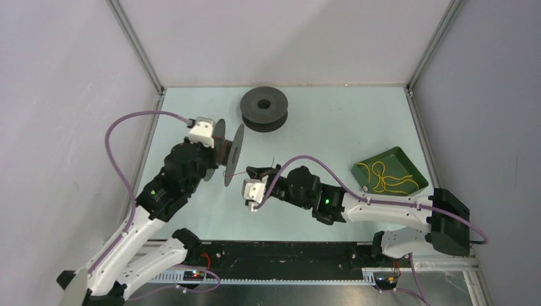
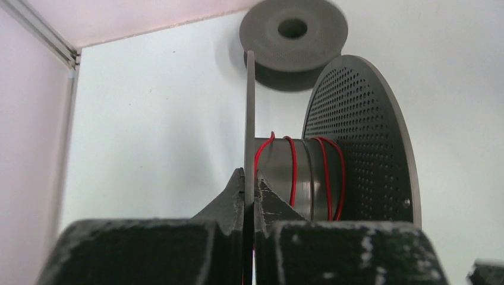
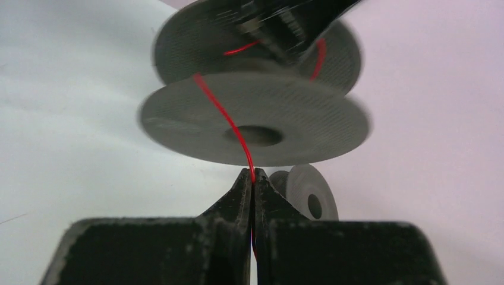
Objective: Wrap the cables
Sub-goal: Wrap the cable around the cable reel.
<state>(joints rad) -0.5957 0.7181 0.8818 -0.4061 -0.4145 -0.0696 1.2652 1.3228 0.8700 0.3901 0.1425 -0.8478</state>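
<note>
The right gripper (image 3: pixel 252 178) is pressed shut on the red cable (image 3: pixel 229 122), which is stretched up to the spool (image 2: pixel 356 148) and wound a few turns round its core. The spool flange is pinched by the left gripper (image 2: pixel 249 179), above the left part of the table (image 1: pixel 319 134). The yellow cable (image 1: pixel 383 177) is piled in the green tray (image 1: pixel 400 159) by the right edge. The second spool (image 1: pixel 264 108) is laid flat near the far edge.
</note>
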